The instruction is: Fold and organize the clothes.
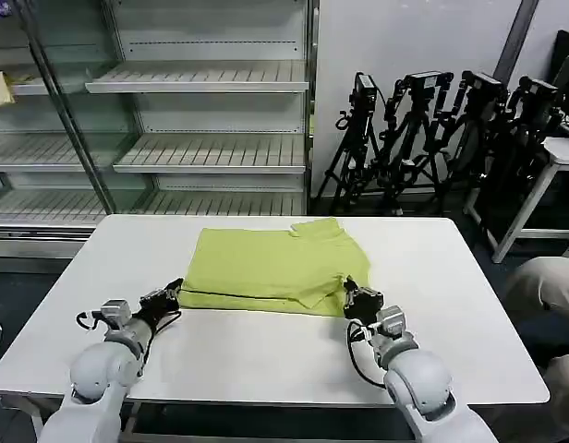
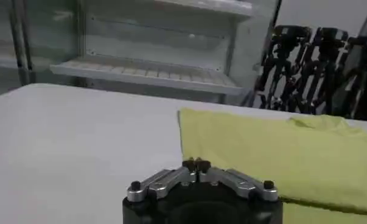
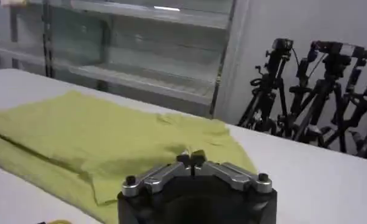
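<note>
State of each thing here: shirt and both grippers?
T-shirt: folded over once, flat on the table, a sleeve sticking out at its far right corner.
Left gripper: shut, at the shirt's near left corner, holding nothing.
Right gripper: shut, at the shirt's near right corner.

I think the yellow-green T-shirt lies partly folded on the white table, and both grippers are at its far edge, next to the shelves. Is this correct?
Not quite. The T-shirt does lie partly folded on the white table, but the left gripper and right gripper are at its near edge, on the robot's side, away from the shelves. The head view shows this.
</note>
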